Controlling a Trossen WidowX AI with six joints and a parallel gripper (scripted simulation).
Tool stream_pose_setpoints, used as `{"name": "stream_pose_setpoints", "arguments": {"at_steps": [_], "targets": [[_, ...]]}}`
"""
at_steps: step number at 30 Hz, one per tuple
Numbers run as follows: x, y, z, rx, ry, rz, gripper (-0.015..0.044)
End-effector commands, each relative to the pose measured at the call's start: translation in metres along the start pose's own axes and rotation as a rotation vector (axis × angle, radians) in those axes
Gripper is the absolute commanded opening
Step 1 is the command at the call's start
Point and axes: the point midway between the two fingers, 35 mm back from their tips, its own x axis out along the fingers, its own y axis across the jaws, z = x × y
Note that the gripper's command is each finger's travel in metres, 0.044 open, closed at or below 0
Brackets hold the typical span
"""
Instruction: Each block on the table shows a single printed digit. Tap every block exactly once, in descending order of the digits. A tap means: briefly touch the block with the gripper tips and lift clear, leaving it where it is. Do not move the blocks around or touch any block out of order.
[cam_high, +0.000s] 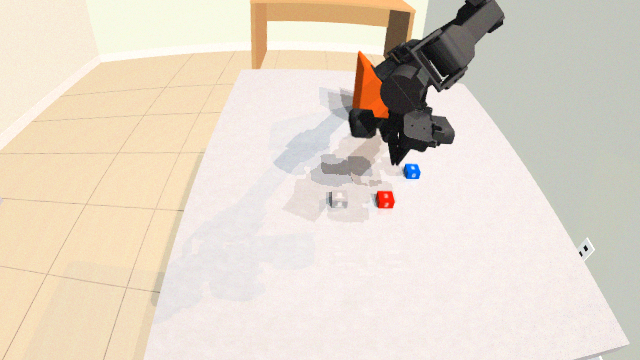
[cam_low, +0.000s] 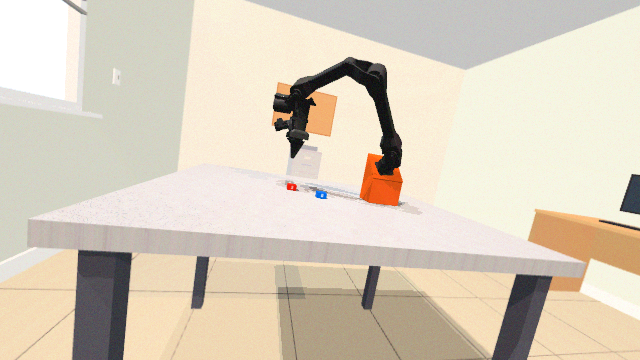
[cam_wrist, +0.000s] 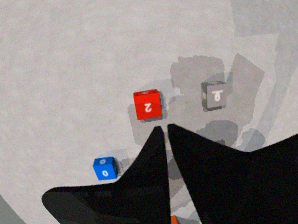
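The pincer (cam_high: 395, 163) (cam_low: 294, 156) (cam_wrist: 164, 131) is clenched on nothing, above the surface (cam_high: 400, 280) (cam_low: 225, 215) (cam_wrist: 60, 75). Near its tips in the wrist view lies the red block (cam_high: 385, 200) (cam_low: 291, 187) (cam_wrist: 148, 106), digit 2, between the grey block (cam_high: 339, 200) (cam_wrist: 214, 96) and the blue block (cam_high: 412, 171) (cam_low: 321, 194) (cam_wrist: 105, 169), digit 0. Red is probably next; the tips should be centred over it, lowered straight, touched lightly and lifted clear.

The pale worktop (cam_high: 400, 280) (cam_low: 300, 220) (cam_wrist: 60, 60) looks matt and faintly speckled, with wood-like streaks along its near edge. The red cube-shaped block (cam_high: 385, 200) (cam_low: 291, 187) (cam_wrist: 148, 106) looks like smooth plastic; the black gripper (cam_high: 395, 163) (cam_low: 293, 157) (cam_wrist: 164, 131) looks matt.
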Motion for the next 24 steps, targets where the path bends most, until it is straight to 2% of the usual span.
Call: {"name": "stream_pose_setpoints", "arguments": {"at_steps": [1,3,24], "targets": [[0.057,0.006,-0.006,0.005,0.024,0.015,0.0020],[0.070,0.007,-0.008,0.005,0.025,0.017,0.0020],[0.097,0.007,-0.008,0.005,0.025,0.018,0.0020]]}}
